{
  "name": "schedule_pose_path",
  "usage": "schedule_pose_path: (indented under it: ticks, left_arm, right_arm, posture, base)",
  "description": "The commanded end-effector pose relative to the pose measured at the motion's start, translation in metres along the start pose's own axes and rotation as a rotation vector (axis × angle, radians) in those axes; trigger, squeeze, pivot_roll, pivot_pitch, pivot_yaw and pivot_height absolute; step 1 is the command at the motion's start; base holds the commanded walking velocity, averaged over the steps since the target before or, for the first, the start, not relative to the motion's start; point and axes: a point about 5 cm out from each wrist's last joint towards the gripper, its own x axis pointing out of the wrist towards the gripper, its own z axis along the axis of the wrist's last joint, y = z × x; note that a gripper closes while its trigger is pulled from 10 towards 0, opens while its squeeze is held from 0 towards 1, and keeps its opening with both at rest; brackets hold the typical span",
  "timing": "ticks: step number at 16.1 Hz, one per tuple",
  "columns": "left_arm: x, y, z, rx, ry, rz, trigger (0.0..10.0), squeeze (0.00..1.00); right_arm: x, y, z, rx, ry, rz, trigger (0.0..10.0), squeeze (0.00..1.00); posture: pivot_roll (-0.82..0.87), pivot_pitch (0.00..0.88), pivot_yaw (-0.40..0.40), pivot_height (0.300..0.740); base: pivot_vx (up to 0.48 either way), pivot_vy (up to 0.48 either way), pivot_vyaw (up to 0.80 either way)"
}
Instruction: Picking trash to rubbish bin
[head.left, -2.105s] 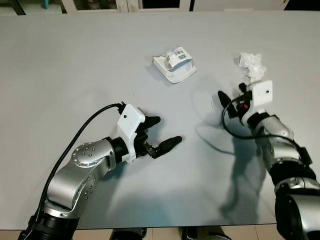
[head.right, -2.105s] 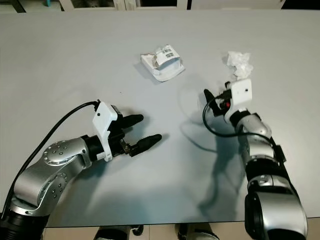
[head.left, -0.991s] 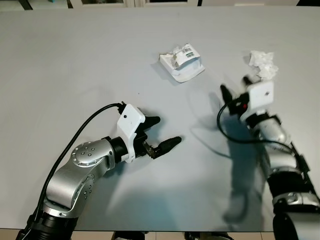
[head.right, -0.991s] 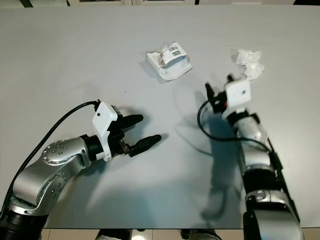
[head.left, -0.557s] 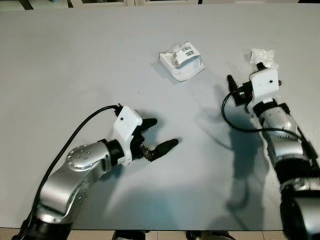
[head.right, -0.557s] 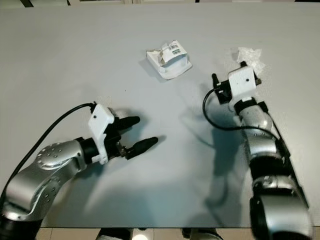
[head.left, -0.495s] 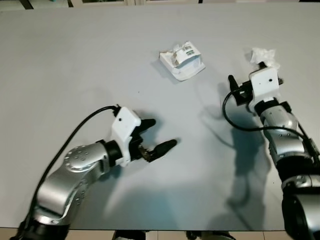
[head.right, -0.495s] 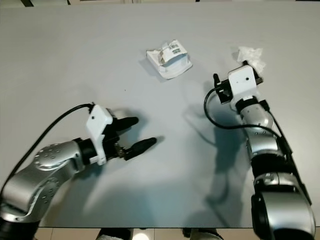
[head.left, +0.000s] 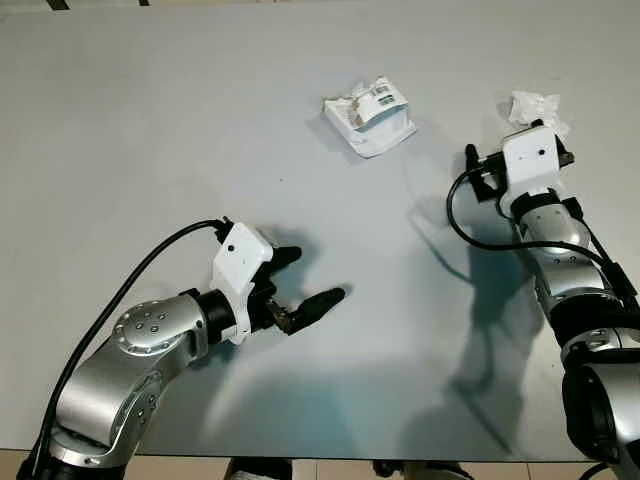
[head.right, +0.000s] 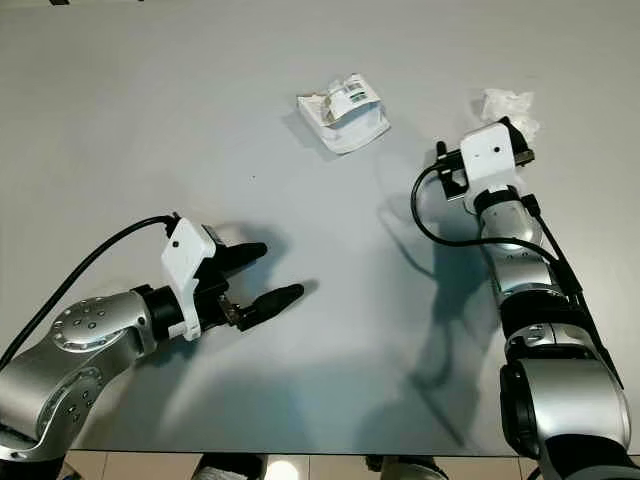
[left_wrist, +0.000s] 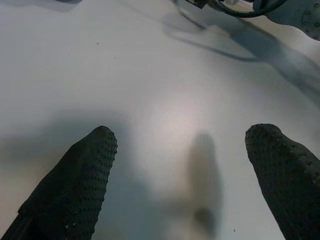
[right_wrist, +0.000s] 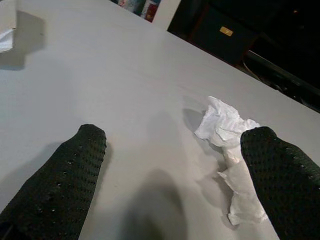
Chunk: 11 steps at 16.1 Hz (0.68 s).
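A crumpled white tissue (head.left: 535, 105) lies at the far right of the grey table (head.left: 150, 130). My right gripper (head.left: 518, 138) is stretched out to it and stands open. In the right wrist view the tissue (right_wrist: 227, 130) lies on the table just inside one fingertip (right_wrist: 272, 165), apart from the other. A crumpled white packet with a printed label (head.left: 370, 115) lies mid-table, farther out. My left gripper (head.left: 310, 278) hovers open low over bare table at the near left, with nothing between its fingers (left_wrist: 80, 180).
The table's near edge (head.left: 330, 455) runs along the bottom of the eye views. Beyond its far edge stands dark furniture (right_wrist: 235, 30). A black cable (head.left: 130, 290) loops from my left wrist, another (head.left: 470, 230) from my right.
My right arm has reached forward and to the right, bringing its open gripper up to the tissue. The left gripper has drawn back a little, still open.
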Motion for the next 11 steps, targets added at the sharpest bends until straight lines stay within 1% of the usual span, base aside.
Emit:
schedule_pose_path:
  ticks: [1, 5, 7, 8, 10, 11]
  left_arm:
    - [-0.003, -0.003, 0.001, -0.001, 0.000, -0.010, 10.0, 0.00]
    - [-0.003, -0.003, 0.001, 0.000, 0.001, -0.014, 10.0, 0.00]
    - [0.001, -0.002, 0.000, 0.000, 0.002, -0.010, 10.0, 0.00]
    - [0.002, -0.002, -0.001, 0.001, 0.003, -0.009, 10.0, 0.00]
    - [0.006, 0.000, 0.000, 0.004, -0.005, -0.004, 10.0, 0.00]
    - [0.008, 0.001, 0.000, 0.008, -0.012, -0.004, 10.0, 0.00]
  right_arm:
    - [-0.010, 0.001, -0.022, -0.007, 0.096, 0.007, 10.0, 1.00]
    - [-0.011, -0.002, -0.023, -0.013, 0.090, -0.026, 10.0, 1.00]
    - [-0.012, -0.008, -0.021, 0.044, 0.068, -0.099, 10.0, 1.00]
    - [-0.012, -0.011, -0.021, 0.074, 0.057, -0.126, 10.0, 0.84]
    - [-0.014, -0.016, -0.016, 0.157, 0.006, -0.189, 10.0, 0.00]
    - [-0.016, -0.017, -0.013, 0.203, -0.031, -0.223, 10.0, 0.00]
  posture:
    - [0.47, 0.368, 0.069, 0.740]
    - [0.47, 0.367, 0.070, 0.740]
    - [0.46, 0.344, 0.066, 0.740]
    - [0.46, 0.338, 0.064, 0.740]
    - [0.45, 0.321, 0.062, 0.740]
    - [0.44, 0.311, 0.062, 0.740]
  base:
    - [0.000, 0.000, 0.00]
    - [0.000, 0.000, 0.00]
    - [0.000, 0.000, 0.00]
    - [0.000, 0.000, 0.00]
    - [0.000, 0.000, 0.00]
    - [0.000, 0.000, 0.00]
